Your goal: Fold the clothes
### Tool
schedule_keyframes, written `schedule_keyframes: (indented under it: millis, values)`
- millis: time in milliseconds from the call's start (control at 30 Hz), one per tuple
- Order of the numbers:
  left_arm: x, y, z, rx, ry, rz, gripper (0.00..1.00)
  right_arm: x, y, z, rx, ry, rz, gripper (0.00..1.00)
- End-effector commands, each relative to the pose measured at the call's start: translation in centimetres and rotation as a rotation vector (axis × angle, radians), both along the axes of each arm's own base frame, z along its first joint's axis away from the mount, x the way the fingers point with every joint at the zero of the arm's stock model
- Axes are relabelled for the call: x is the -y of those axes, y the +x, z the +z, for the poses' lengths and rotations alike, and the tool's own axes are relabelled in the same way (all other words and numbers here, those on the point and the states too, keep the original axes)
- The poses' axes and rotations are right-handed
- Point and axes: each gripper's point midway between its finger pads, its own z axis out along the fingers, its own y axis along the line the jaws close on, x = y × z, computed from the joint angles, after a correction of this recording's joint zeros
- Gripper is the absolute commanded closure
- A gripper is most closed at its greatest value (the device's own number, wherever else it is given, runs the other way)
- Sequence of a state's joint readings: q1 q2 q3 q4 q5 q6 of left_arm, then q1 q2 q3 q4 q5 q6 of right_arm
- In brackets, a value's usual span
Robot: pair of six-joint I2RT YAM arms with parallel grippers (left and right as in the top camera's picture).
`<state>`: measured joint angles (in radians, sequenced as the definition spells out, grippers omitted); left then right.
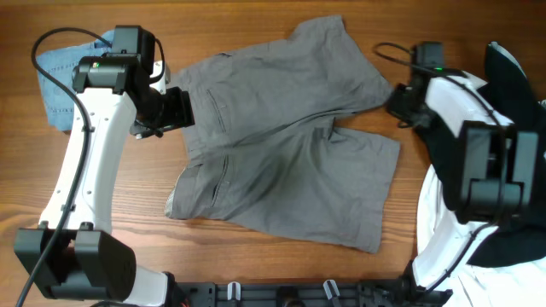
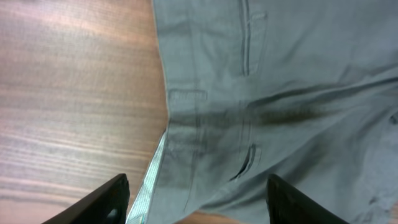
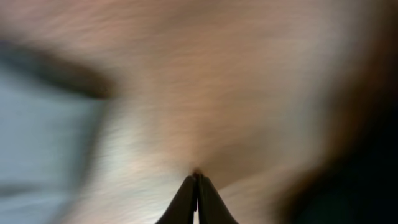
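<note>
Large mid-grey shorts lie spread flat on the wooden table, waistband to the left, legs to the right. My left gripper is open over the waistband; the left wrist view shows the grey cloth, its pockets and the pale lining edge between the wide-apart fingers. My right gripper is shut and empty, just right of the upper leg's hem; its fingertips touch each other over blurred wood. Light-blue denim shorts lie at the far left under my left arm. Black and white garments lie at the right.
The table's wood shows around the shorts. The arm bases stand at the front edge. The black and white pile reaches down the right edge under my right arm.
</note>
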<state>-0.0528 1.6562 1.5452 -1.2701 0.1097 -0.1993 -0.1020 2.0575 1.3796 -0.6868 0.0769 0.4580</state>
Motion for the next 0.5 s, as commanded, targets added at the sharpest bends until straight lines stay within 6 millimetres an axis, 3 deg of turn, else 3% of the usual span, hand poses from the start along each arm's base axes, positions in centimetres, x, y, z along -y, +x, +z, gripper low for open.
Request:
schedule_keyframes:
  millis: [0, 33, 67, 100, 167, 267, 300, 400, 467]
  values:
    - [1.7, 1.6, -1.2, 0.020, -0.079, -0.058, 0.29, 0.3, 1.3, 4.5, 0.143, 0.078, 0.135, 0.67]
    - [2.3, 2.4, -1.6, 0.037, -0.104, -0.095, 0.29, -0.9, 2.2, 6.9, 0.224, 0.110, 0.250, 0.57]
    - [2.3, 3.0, -2.1, 0.041, -0.100, -0.110, 0.29, -1.4, 2.6, 8.5, 0.273, 0.122, 0.280, 0.55]
    - [2.3, 3.6, -2.9, 0.042, -0.093, -0.122, 0.30, -2.4, 2.9, 11.4, 0.352, 0.147, 0.315, 0.53]
    - [2.2, 5.6, -5.4, 0.045, -0.074, -0.132, 0.53, -4.6, 2.5, 16.7, 0.484, 0.209, 0.377, 0.52]
    - [2.4, 8.6, -10.3, 0.051, -0.068, -0.178, 0.87, -7.3, 0.3, 22.3, 0.593, 0.318, 0.454, 0.50]
    - [2.4, 9.4, -12.1, 0.051, -0.065, -0.192, 0.96, -7.9, -0.6, 23.2, 0.602, 0.342, 0.466, 0.50]
    - [2.4, 11.5, -17.0, 0.055, -0.065, -0.191, 0.96, -8.5, -3.2, 23.5, 0.544, 0.374, 0.456, 0.49]
    - [2.2, 12.5, -18.7, 0.073, -0.063, -0.186, 0.96, -8.6, -4.5, 22.6, 0.479, 0.397, 0.441, 0.49]
